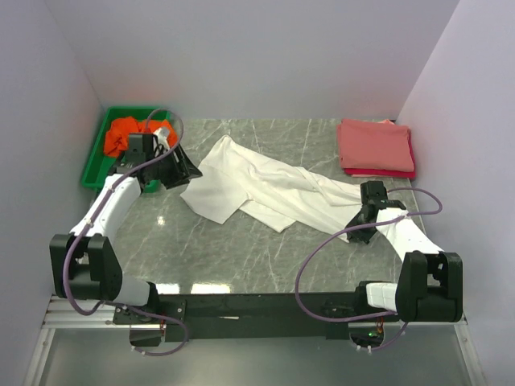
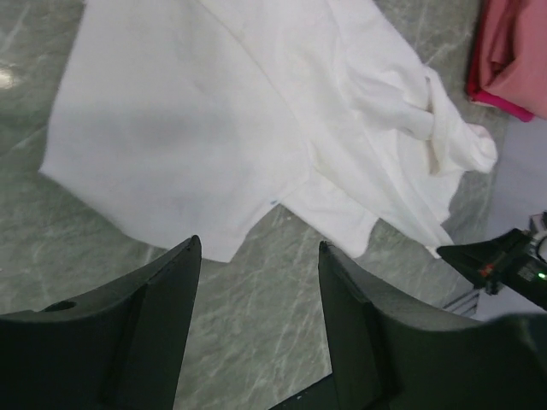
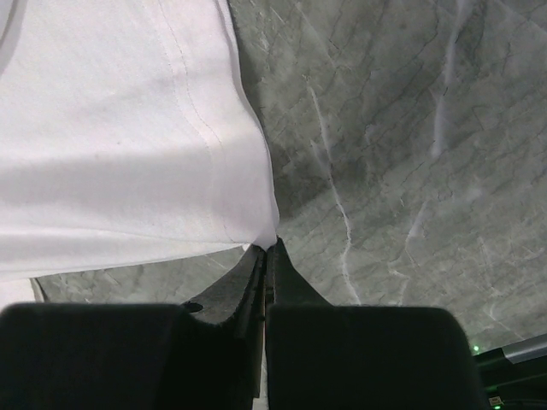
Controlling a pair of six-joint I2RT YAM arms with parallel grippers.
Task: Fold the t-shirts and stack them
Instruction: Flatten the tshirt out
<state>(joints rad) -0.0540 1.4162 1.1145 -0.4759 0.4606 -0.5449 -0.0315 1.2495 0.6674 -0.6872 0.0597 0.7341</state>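
Surface: grey marble-veined table [image 1: 241,249] filled the centre | Walls: plain pale lilac walls [image 1: 257,56] stood at 9, 12 and 3 o'clock | Light: soft glare patches [image 1: 173,287] lay at 6 o'clock

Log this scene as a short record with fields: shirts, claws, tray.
white shirt: crumpled, unfolded, spread across the middle of the table
left claw: open, holding nothing, over bare table beside the white shirt's edge
right claw: shut on the white shirt's hem
folded stack: pink shirt on top of red shirt, far right corner
green tray: far left corner, holds the orange shirt, bunched up
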